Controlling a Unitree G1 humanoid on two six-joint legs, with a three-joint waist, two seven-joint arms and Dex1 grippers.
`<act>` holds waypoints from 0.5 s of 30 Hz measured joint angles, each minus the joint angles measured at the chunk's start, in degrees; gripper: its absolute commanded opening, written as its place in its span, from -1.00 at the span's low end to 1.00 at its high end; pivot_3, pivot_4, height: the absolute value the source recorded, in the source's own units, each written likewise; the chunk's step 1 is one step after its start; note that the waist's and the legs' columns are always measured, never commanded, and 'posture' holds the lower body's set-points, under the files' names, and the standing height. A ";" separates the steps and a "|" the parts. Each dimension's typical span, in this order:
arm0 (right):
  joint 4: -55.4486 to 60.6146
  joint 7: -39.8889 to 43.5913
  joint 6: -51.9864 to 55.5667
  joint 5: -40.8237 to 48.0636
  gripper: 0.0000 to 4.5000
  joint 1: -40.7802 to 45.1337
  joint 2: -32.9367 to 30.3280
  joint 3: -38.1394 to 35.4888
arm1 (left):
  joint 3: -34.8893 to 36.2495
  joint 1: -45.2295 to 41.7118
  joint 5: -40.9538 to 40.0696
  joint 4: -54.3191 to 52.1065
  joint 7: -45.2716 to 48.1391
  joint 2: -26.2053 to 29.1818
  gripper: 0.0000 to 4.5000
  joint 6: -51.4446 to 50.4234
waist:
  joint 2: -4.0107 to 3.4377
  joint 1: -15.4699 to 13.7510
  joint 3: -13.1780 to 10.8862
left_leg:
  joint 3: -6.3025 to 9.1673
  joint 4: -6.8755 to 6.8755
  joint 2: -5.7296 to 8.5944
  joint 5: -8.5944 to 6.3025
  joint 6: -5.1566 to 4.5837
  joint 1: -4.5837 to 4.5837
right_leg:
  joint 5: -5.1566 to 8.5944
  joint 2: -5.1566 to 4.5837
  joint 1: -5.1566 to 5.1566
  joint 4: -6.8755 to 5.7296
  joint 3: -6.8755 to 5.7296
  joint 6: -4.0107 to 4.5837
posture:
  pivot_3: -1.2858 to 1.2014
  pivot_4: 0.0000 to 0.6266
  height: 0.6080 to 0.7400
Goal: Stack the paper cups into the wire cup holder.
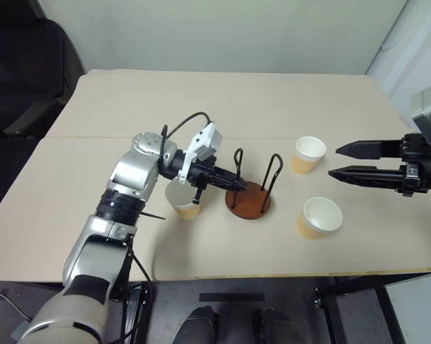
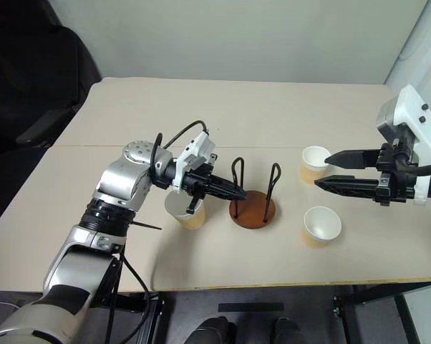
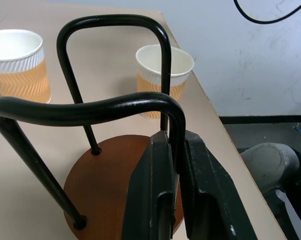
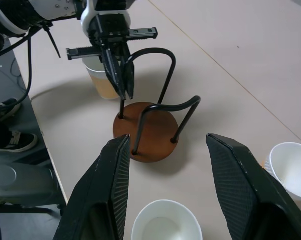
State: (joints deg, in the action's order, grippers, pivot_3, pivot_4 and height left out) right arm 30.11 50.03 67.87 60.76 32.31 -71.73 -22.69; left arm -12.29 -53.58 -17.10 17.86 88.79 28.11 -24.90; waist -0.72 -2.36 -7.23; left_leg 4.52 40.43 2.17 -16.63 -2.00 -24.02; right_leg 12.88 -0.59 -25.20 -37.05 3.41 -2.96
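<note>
The wire cup holder (image 1: pixel 248 201), a brown wooden disc with two black wire loops, stands at the table's middle. My left gripper (image 1: pixel 237 185) reaches in from the left and is shut on the holder's left loop (image 3: pixel 115 105), its fingers (image 3: pixel 155 190) pinching the wire. One paper cup (image 1: pixel 184 203) stands upright just left of the holder, under my left wrist. Two more paper cups (image 1: pixel 308 155) (image 1: pixel 320 217) stand upright to the holder's right. My right gripper (image 1: pixel 333 161) hovers open at the right, pointing left, with nothing between its fingers (image 4: pixel 105 190).
The beige table (image 1: pixel 215 107) has a seam running across its middle, and its front edge lies close below the cups. A black chair (image 1: pixel 22 72) stands off the table's far left corner. A pale wall lies behind.
</note>
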 measured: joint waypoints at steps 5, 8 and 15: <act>-0.04 -0.05 -0.35 -0.08 0.06 -0.15 -0.45 0.00 | 0.00 0.68 0.09 0.00 -0.62 -0.02 -0.99 0.87 | 0.00 0.00 0.00 | 0.00 0.00 0.00 0.00 0.00 0.00 | 0.00 0.00 0.00 0.00 0.00 0.00 | 0.03 -0.52 1.00; -0.09 -0.06 -0.88 -0.26 0.06 -0.24 -0.47 0.00 | -0.14 1.28 0.10 0.00 -1.03 -0.12 -0.99 1.15 | 0.00 0.00 0.00 | 0.00 0.01 0.00 0.00 0.00 0.00 | 0.00 0.00 0.00 0.00 0.00 -0.01 | 0.03 -0.52 1.00; -0.29 -0.06 -1.77 -0.35 0.06 -0.49 -0.59 0.00 | -1.14 2.35 0.11 0.00 -2.05 -0.38 -0.99 1.19 | 0.00 -0.01 0.00 | 0.00 0.02 0.00 0.00 0.00 0.00 | -0.01 -0.01 0.01 0.00 0.00 -0.01 | 0.03 -0.52 1.00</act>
State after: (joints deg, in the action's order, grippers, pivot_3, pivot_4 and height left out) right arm 29.82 49.97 66.10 60.41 31.82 -72.31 -22.68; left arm -13.43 -51.23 -16.99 17.86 86.74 27.73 -23.70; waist -0.72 -2.38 -7.22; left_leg 4.52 40.45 2.17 -16.63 -2.01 -24.02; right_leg 12.87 -0.60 -25.20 -37.05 3.41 -2.97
